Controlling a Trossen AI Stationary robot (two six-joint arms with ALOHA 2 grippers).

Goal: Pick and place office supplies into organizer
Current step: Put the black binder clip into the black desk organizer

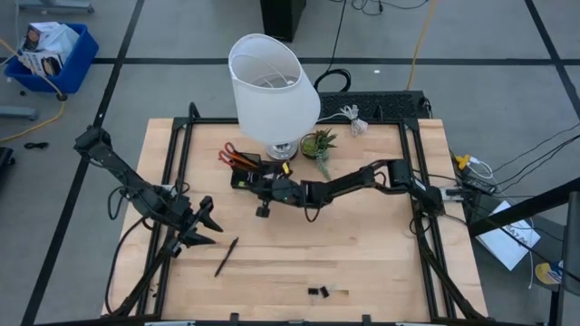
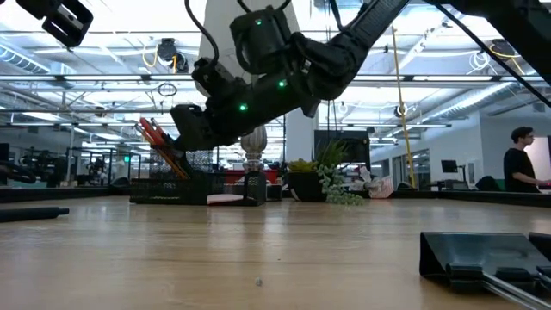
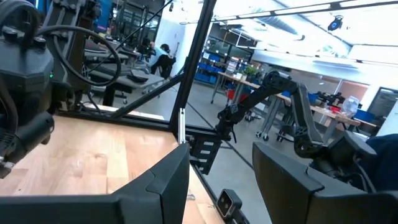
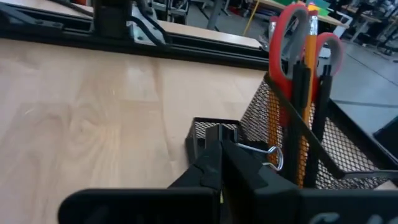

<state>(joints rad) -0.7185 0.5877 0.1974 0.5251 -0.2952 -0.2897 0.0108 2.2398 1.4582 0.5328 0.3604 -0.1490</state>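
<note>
Closest to the lens, the right gripper [image 4: 221, 163] is pinching a small black binder clip [image 4: 260, 154] between closed fingers, hovering just beside the black mesh organizer [image 4: 311, 149], where red-handled scissors [image 4: 292, 43] and an orange pencil [image 4: 311, 37] are standing upright. Meanwhile the left gripper [image 1: 201, 226] is waiting with fingers partly apart, empty, near a black pen [image 1: 227, 256] lying on the surface [image 1: 362, 254].

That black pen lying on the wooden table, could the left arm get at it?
Probably yes: the black pen lies on bare wood just beside the left gripper, jaws open, nothing between them.
</note>
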